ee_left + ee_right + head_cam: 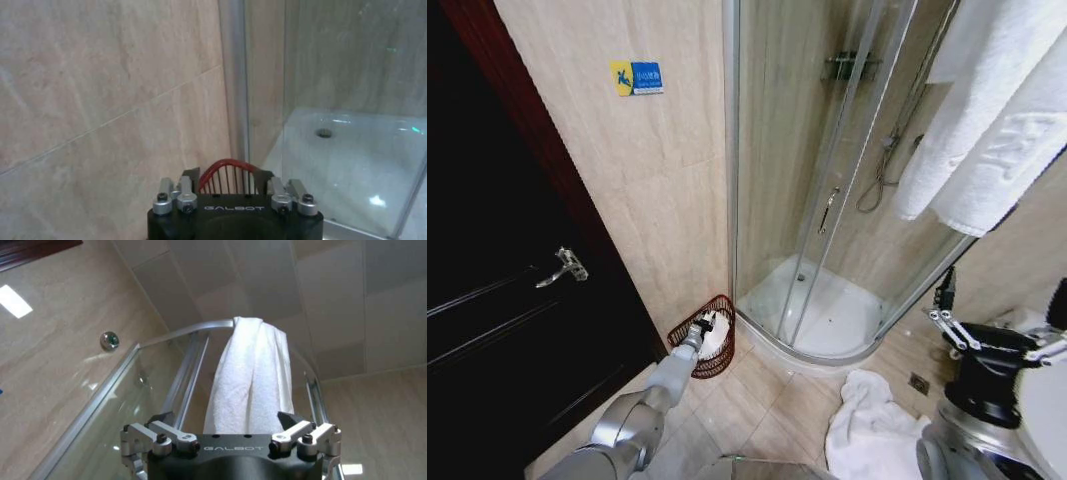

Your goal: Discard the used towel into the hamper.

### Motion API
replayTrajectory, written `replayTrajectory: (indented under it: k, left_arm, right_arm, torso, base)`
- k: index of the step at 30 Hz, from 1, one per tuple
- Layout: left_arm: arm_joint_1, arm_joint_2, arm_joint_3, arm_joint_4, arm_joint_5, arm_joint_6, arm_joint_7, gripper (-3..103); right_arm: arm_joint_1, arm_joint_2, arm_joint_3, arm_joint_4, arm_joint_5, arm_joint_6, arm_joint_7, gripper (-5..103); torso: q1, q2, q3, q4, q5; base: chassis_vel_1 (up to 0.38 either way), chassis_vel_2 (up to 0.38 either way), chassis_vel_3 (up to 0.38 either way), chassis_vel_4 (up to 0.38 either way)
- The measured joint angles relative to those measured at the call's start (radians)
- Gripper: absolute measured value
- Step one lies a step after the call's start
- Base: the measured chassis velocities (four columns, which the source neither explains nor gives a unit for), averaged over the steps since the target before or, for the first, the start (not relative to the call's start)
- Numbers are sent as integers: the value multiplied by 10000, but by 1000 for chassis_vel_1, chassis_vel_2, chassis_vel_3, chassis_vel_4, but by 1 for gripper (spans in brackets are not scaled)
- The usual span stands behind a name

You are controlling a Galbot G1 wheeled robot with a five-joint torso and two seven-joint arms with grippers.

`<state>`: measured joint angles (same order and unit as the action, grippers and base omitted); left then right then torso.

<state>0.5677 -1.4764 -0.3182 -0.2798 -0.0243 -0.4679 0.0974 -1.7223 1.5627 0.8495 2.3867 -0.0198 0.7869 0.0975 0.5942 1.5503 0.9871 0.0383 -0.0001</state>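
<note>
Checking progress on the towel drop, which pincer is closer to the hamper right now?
Left. The left pincer is right over the hamper in the corner by the shower; the right pincer is raised far off across the floor.

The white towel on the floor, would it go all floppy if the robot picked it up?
Probably yes. The white towel lies crumpled in soft folds on the tiles, so it would likely sag and dangle from a pincer. It looks thick and fluffy, so probably light unless wet, and not slippery to pinch.
</note>
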Motion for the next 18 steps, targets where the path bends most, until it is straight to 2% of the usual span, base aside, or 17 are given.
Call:
replayTrajectory:
  k: [5,6,8,9,13,18]
  left_arm:
    - [212,92,-19,-161,-81,-29,15,77]
    - [212,92,-19,-161,-81,-29,15,77]
    - [331,91,-34,-239,-113,-131,8,88]
    - [406,72,-37,-293,-81,-186,-183,93]
    - [626,41,-46,-528,-152,-238,-497,99]
    - [868,138,-21,-853,-439,-207,-487,100]
  right_arm:
    - [-38,38,17,-80,5,146,14,100]
    - [-38,38,17,-80,5,146,14,100]
    - [-64,47,25,-86,9,196,17,100]
    - [-68,50,32,-87,12,205,24,100]
    - [-68,66,35,-77,13,215,122,100]
    - [-66,64,35,-74,13,224,182,100]
  torso:
    - [0,0,0,0,1]
    - [0,0,0,0,1]
    - [0,0,0,0,0]
    - [0,0,0,0,1]
    - [0,0,0,-2,-2]
    - [0,0,0,-2,0]
  base:
    - [0,0,0,0]
    - [0,0,0,0]
    - [0,0,0,0]
    - [0,0,0,0]
    - [0,0,0,0]
    - [0,0,0,0]
